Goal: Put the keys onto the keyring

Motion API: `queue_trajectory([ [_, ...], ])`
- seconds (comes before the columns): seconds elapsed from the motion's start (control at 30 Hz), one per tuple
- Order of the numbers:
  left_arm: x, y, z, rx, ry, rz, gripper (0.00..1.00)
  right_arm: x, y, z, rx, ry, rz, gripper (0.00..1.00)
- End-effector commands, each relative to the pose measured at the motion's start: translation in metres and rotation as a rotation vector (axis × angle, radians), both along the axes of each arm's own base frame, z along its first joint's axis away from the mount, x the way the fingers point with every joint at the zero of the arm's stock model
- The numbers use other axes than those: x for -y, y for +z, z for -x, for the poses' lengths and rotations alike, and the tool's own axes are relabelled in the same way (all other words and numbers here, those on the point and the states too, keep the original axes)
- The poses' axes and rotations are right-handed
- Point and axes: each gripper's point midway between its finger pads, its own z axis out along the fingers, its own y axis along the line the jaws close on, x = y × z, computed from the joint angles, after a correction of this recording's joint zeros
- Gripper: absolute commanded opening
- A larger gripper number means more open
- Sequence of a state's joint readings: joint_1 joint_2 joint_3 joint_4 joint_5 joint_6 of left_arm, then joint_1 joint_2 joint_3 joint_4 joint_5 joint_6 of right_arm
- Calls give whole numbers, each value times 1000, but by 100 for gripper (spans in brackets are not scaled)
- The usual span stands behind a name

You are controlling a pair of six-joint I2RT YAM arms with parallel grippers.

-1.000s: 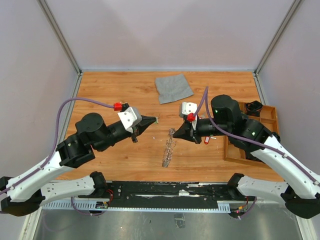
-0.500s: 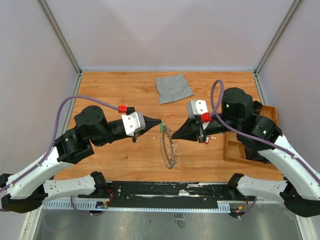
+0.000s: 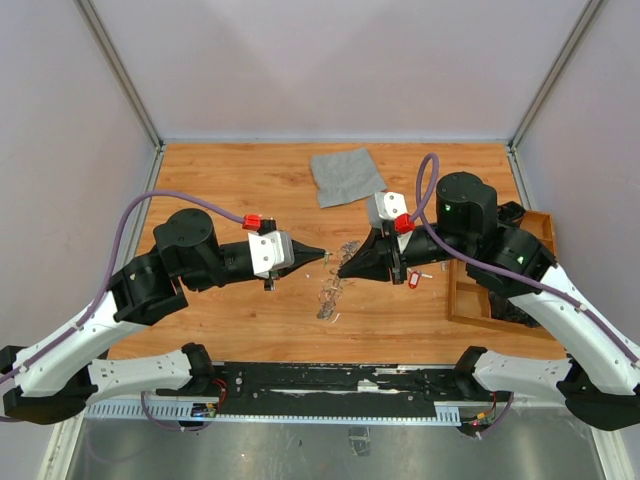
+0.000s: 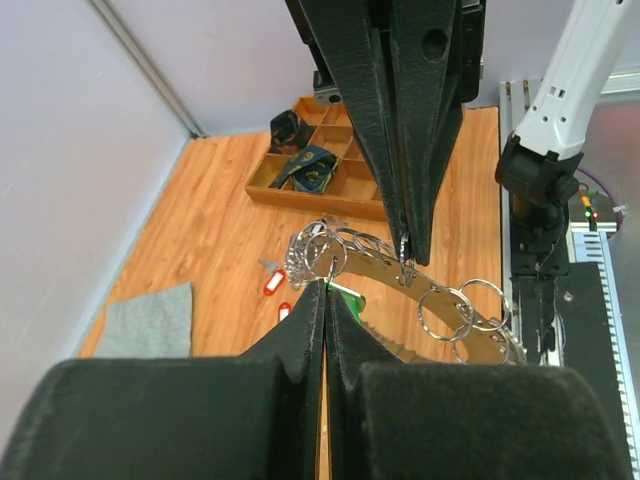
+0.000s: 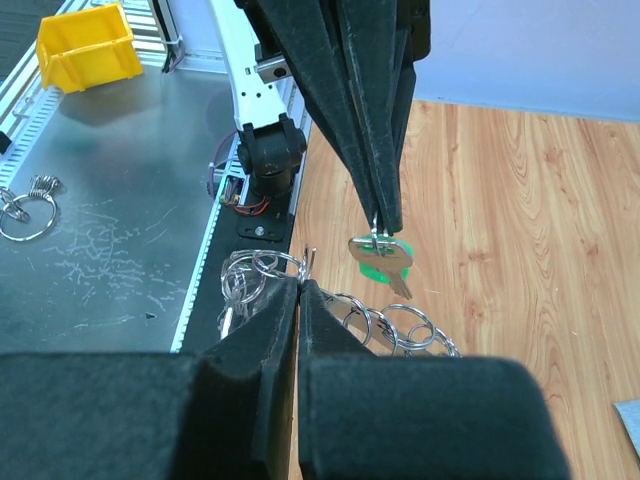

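Looking down from above, we see both arms reaching inward so that their tips nearly meet over the middle of the worktop [image 3: 230, 180], somewhat closer to its near edge than to its far edge. Our left gripper [image 3: 322, 256] is pressed fully together, and it pinches the green-tagged key [image 5: 381, 256] right at its tip; from the right wrist we see that key dangling below the pointed fingers, metal above and green tag behind. Our right gripper [image 3: 343, 270] is likewise clamped with no gap between its fingers, and it grips the rim of the keyring [image 3: 332, 293], which hangs tilted from that tip down toward the wood. From the left wrist we see the keyring's fringe of small split rings curving just past our own fingertips [image 4: 318, 300], with the green tag just beside the rim; we cannot tell whether key and ring actually touch. Two more keys lie loose on the boards between the keyring and the right edge: both red-tagged, near each other. A wooden tray [image 4: 300, 197] sits along the right edge, with dark parts [image 4: 305, 165] in its compartments. A grey cloth [image 3: 346, 176] lies flat near the middle of the far edge, well apart from both grippers.
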State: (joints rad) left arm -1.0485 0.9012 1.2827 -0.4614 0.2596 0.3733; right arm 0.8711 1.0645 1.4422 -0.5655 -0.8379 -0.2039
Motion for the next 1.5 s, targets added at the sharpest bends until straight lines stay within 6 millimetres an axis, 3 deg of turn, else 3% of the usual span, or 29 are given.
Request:
queue_trajectory([
  [0.0,-2,8,7,1,-26,18,0,-4,15,4,16,15,-59,1],
  [1.1,0,8,15,-11,-75,10,0,-4,12,-15,14,-104,-54,0],
  [1.47,1,4,13,-14,-67,3,1,2,23,-16,37,-143,-94,1],
])
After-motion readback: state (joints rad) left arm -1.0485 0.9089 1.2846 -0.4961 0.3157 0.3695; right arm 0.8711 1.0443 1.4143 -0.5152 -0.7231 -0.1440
